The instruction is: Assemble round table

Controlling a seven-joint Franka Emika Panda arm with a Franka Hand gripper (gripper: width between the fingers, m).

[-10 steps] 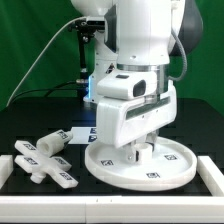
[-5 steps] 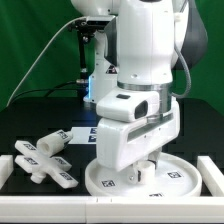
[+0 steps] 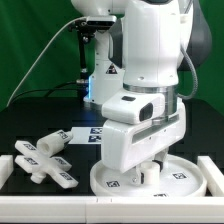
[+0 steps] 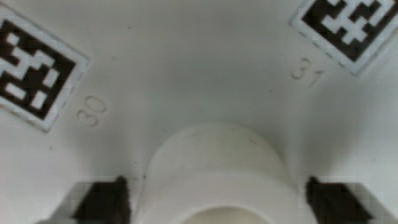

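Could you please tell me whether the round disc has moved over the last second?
Yes. The round disc has slid nearer the camera and slightly toward the exterior view's right, away from the marker board behind it.

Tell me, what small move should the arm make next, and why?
Probably open the tool to release the raised white stub of the round disc. In the wrist view its dark fingers stand either side of the stub, seemingly with thin gaps, and the disc has just been set down. The tool sits low over the disc.
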